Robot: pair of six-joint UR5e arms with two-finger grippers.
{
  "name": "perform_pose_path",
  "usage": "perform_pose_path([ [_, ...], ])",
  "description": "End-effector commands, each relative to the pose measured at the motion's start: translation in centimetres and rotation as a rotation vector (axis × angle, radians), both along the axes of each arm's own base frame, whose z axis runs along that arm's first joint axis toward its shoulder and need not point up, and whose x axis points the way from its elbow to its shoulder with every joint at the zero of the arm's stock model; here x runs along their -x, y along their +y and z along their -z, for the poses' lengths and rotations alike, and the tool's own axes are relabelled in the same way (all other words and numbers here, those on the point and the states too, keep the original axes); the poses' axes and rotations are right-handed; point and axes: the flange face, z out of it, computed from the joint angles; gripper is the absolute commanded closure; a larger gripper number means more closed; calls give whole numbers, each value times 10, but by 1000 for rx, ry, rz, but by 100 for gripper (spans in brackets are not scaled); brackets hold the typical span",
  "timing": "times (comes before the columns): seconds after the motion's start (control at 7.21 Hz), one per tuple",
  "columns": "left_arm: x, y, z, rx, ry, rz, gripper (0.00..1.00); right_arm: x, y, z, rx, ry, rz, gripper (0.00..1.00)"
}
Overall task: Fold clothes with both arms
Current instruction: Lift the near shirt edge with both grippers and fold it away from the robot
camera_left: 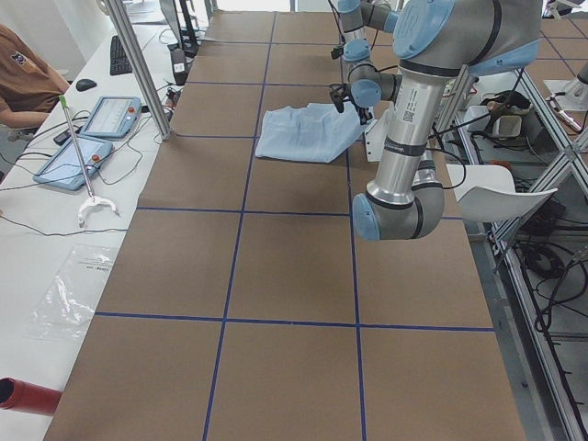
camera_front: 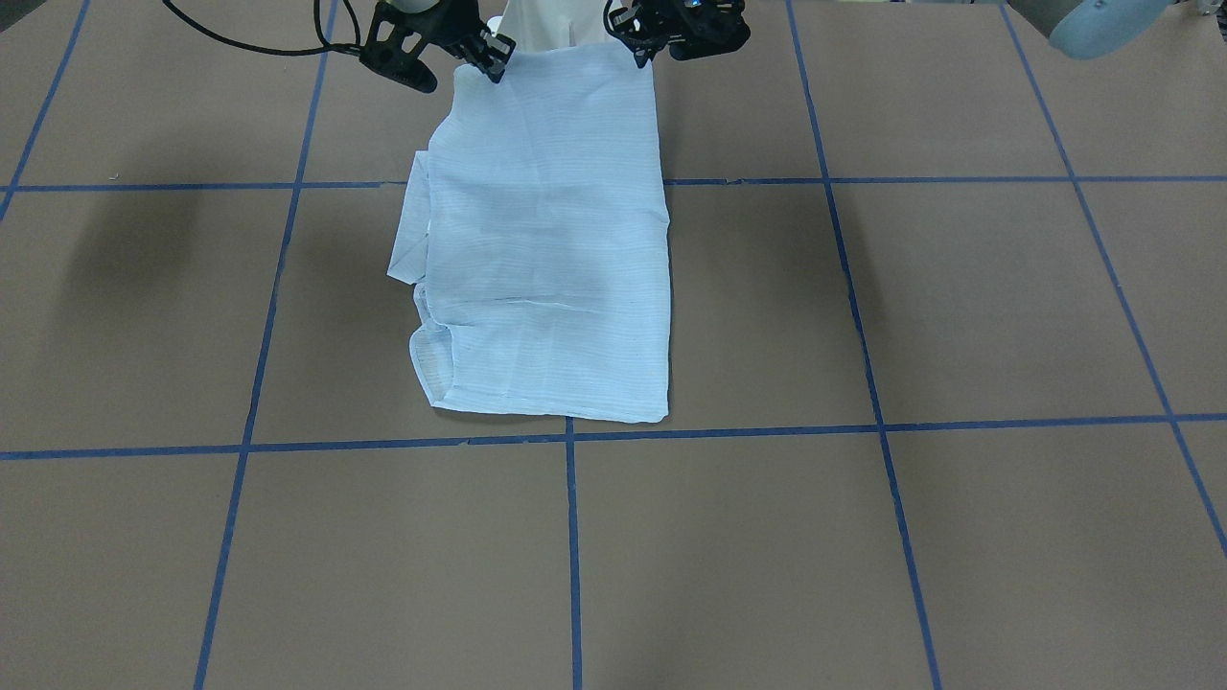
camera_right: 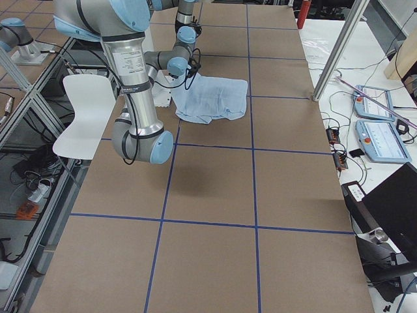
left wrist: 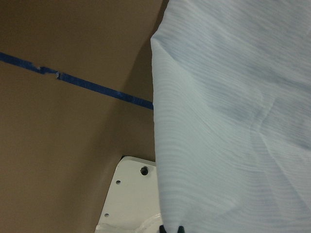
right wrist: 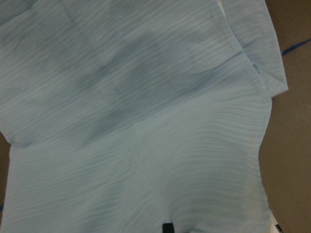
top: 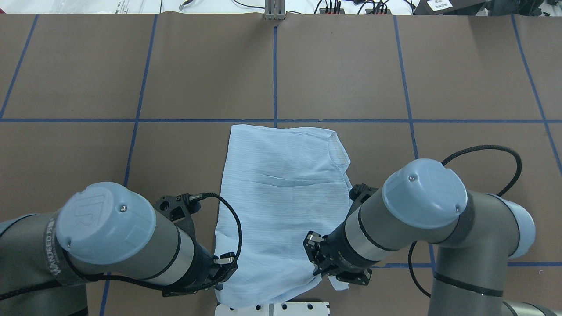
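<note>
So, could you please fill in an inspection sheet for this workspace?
Surface: brown table with a blue tape grid.
Job's things: shirt, partly folded, its edge on the robot's side raised off the table.
Clutter: nothing seen.
Tools: left tool and right tool each shut on a corner of the raised edge.
Cables: black cable loops by the left tool.
Surroundings: tablets on a side bench, a person's sleeve beside it.
</note>
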Motion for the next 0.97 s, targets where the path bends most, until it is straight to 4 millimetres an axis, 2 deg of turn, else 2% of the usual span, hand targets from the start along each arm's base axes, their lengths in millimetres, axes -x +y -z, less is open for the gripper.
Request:
perform_pose_path([
  [0.0, -5, -42, -1, -58, 37, 52, 100, -11, -41, -3, -65, 19, -124, 100],
  [0.14, -5, -80, -7, -83, 39, 103, 100, -9, -52, -4, -147, 34, -174, 100],
  [0.28, 1, -109, -9, -109, 58, 144, 100, -6, -64, -8, -261, 53, -189, 100],
  [0.42, 6, -134, -12, -133, 65, 176, 100, -9, -82, -9, -302, 70, -219, 100],
  [0.69, -3, -183, -7, -162, 43, 216, 100, 1, -127, -1, -350, 94, -245, 100],
  [0.83, -12, -203, -19, -171, 53, 233, 100, 5, -144, -1, -381, 107, -242, 100],
])
